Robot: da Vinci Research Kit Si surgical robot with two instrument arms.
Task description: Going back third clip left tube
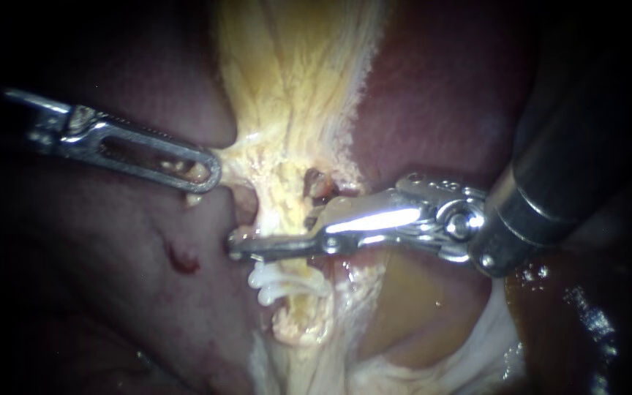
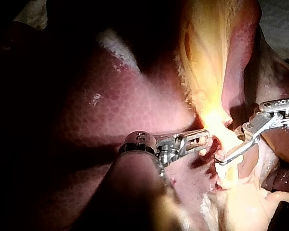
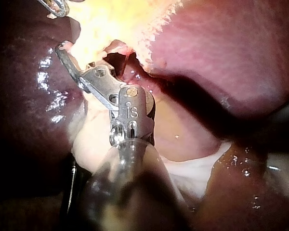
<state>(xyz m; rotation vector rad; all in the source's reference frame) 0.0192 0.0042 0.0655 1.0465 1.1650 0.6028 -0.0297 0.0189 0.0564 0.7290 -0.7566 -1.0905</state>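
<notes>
White clips (image 1: 281, 287) are sitting on the yellow tube (image 1: 285, 208), which is lying between lobes of the liver (image 1: 96, 292). The right instrument (image 1: 234, 245) is lying across the tube just above the clips, and I cannot tell whether it is spread or pressed together. The left instrument (image 1: 210, 172) is pinching yellow tissue (image 1: 239, 150) in its jaws beside the tube.

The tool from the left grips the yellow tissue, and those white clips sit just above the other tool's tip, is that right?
Not quite: the endoscope view shows the white clips just below the tip of the right instrument, not above it. The left instrument does grip the yellowish tissue.
</notes>
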